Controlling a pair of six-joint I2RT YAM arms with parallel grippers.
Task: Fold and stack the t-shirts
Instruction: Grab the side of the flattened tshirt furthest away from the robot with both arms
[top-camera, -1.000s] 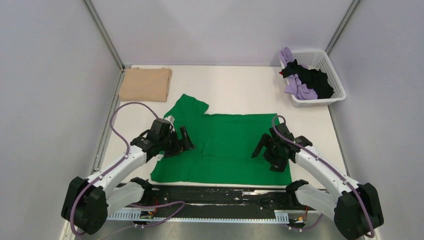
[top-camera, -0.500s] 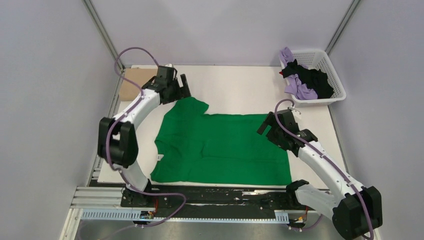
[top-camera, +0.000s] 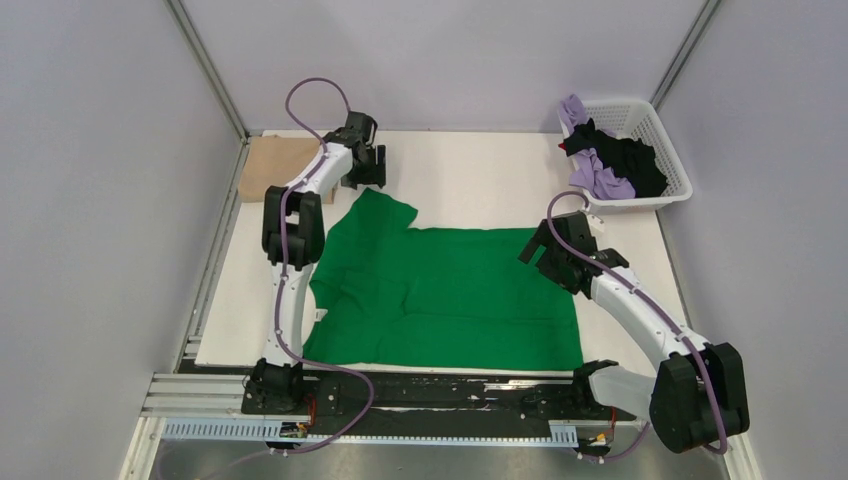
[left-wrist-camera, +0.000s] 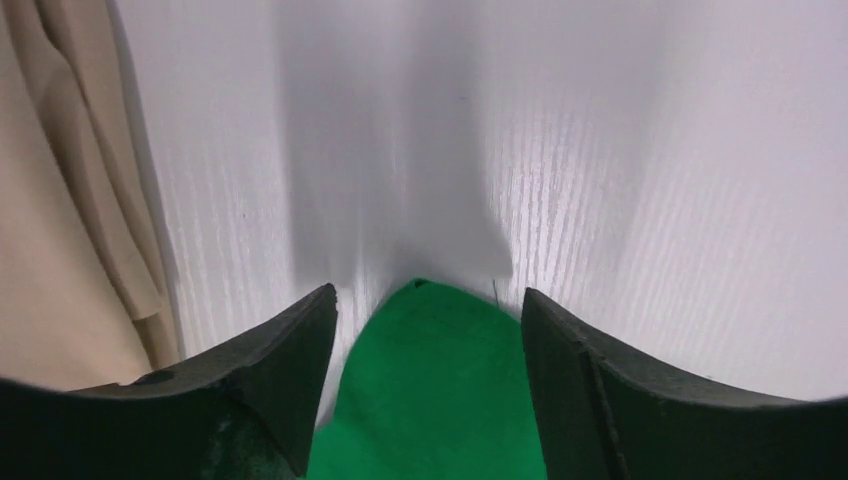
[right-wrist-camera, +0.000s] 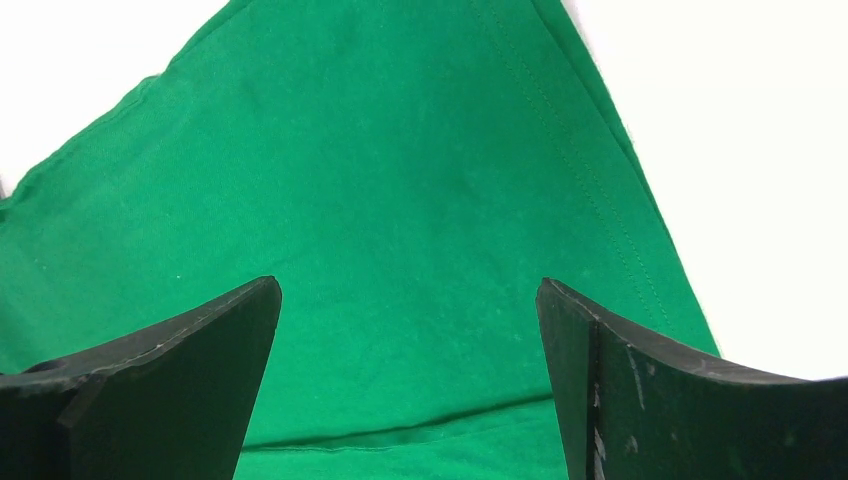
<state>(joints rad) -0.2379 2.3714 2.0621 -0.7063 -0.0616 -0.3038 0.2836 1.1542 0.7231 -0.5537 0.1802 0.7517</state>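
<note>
The left jaws are held spread and empty, and the sleeve tip of the green tee (left-wrist-camera: 430, 400) is seen just between them at the bottom centre of the wrist frame, with the tan tee (left-wrist-camera: 60, 200) at the left edge. The right jaws are likewise spread and empty, over the green tee's upper right corner. Seen from above, the green tee is laid flat on the bench (top-camera: 480, 165), its long axis running left to right. Each far corner is judged nearer its own arm.
</note>
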